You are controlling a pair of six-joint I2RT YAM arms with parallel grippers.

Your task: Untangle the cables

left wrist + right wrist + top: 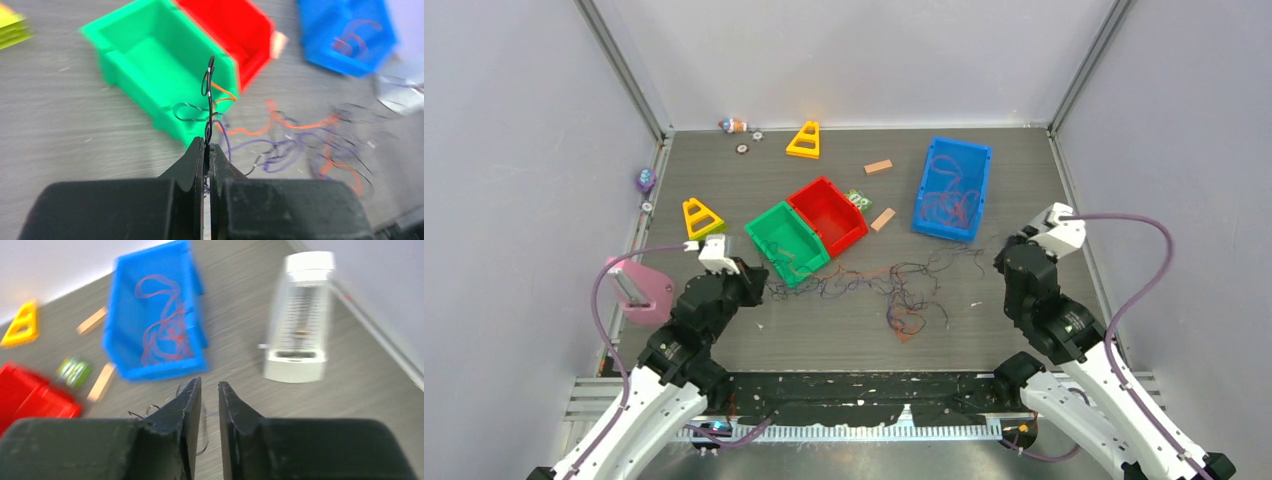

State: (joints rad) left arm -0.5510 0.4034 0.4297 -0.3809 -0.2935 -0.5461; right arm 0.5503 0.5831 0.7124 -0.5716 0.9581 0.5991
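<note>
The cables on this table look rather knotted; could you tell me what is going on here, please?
Two robot arms are working on a tangle of thin cables spread across the table. The left tool is shut on a dark cable, holding it up just in front of the green bin. The right tool hangs slightly open near the blue bin, gripping nothing I can make out. Some orange-red cables lie in the blue bin; most of the tangle is not yet separated.

- In the top view the cables (894, 285) near the table's middle are too thin to tell which strand crosses which.
- Small items (734, 126) at the far left corner are too small to name.
- The red bin (30, 390) is cut by the right wrist view's left edge.
</note>
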